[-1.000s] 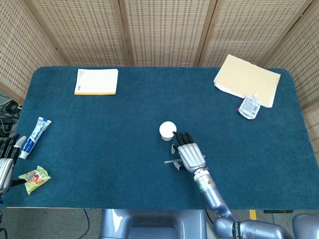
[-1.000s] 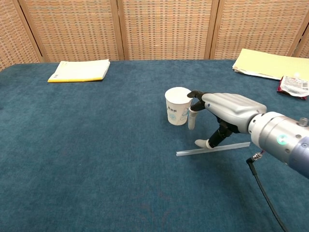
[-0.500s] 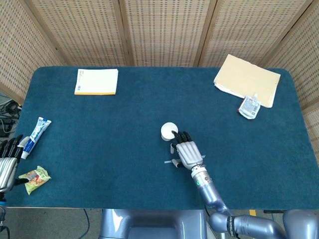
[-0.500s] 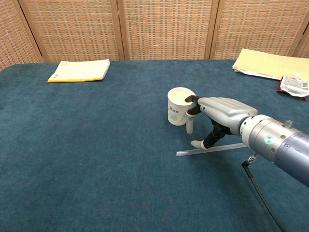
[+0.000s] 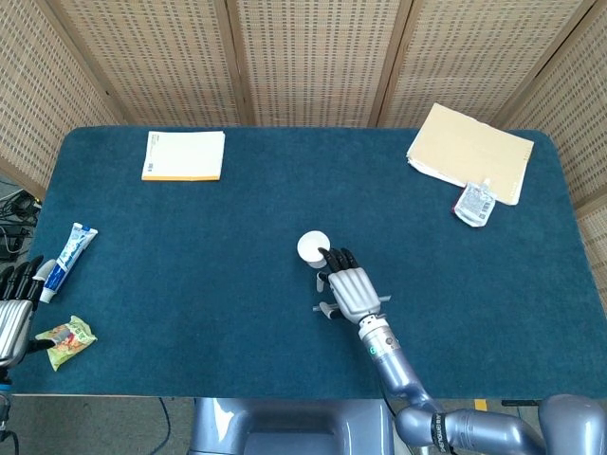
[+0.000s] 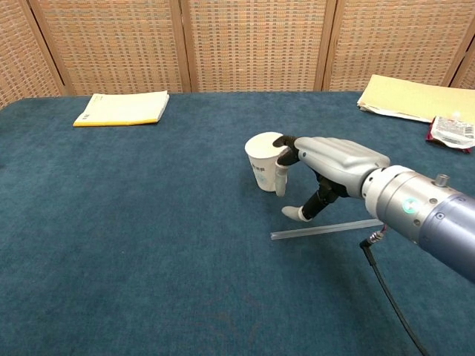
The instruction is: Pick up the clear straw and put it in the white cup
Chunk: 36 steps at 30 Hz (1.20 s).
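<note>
The white paper cup (image 6: 261, 167) stands mid-table and leans a little to the left; from above it is a white disc (image 5: 312, 247). My right hand (image 6: 332, 161) hovers just right of it, palm down, with the fingertips (image 6: 281, 175) against the cup's rim and side. It holds nothing. The clear straw (image 6: 326, 229) lies flat on the blue cloth beneath the hand, apart from the thumb. In the head view only the straw's ends show on either side of the right hand (image 5: 352, 291). My left hand (image 5: 11, 315) is held up at the table's near left corner with its fingers extended and nothing in them.
A yellow-edged notebook (image 5: 184, 154) lies at the far left. At the far right lie a manila folder (image 5: 469, 152) and a small packet (image 5: 473, 204). A toothpaste tube (image 5: 68, 256) and a snack packet (image 5: 66, 341) sit close to my left hand.
My right hand has shifted left and slightly away from the straw, pushing the cup left so that it leans. The straw and the left hand have stayed put.
</note>
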Motion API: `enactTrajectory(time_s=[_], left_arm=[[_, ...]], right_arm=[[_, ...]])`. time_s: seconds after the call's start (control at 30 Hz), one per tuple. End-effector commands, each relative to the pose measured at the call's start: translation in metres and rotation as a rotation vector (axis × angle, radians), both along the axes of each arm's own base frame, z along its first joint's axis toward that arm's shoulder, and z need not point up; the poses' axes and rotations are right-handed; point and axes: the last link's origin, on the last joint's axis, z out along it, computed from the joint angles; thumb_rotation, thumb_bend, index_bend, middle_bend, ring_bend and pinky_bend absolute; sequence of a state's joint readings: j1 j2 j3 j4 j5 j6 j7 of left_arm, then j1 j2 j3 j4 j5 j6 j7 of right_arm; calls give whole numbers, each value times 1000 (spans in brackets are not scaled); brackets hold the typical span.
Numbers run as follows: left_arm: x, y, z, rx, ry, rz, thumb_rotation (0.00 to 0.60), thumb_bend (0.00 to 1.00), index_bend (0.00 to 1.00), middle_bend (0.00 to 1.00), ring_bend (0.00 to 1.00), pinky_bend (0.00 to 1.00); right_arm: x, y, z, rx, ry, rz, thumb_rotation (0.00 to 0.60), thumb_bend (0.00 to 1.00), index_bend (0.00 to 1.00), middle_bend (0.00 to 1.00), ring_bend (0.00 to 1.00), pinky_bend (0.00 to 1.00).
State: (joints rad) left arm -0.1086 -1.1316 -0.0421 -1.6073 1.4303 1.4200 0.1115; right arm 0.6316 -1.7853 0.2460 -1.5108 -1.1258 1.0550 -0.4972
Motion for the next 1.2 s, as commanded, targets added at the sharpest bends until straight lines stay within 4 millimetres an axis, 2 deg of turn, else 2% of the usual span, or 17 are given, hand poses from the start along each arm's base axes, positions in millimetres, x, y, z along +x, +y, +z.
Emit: enactTrajectory(time_s=[0.03, 0.23, 0.47, 0.7, 1.2], left_arm=[[0, -1, 1, 4, -3, 1, 600, 89, 0, 0, 0, 0], [0, -1, 1, 1, -2, -2, 600, 89, 0, 0, 0, 0], [1, -1, 0, -5, 1, -5, 600, 89, 0, 0, 0, 0], [3, -1, -2, -11, 9, -10, 600, 90, 0, 0, 0, 0], [1, -1, -3, -19, 9, -2, 600, 90, 0, 0, 0, 0]], right_arm=[[7, -1, 10, -40, -5, 26, 600, 503, 519, 131, 16, 0], [4, -3, 26, -75, 3, 14, 600, 502, 519, 132, 18, 0], [-16, -8, 29, -74, 39, -47, 600, 503, 517, 132, 18, 0], [-32, -5, 19, -44, 63, -81, 600, 503, 516, 132, 19, 0], [-36, -5, 1, -11, 62, -97, 600, 503, 528, 144, 26, 0]])
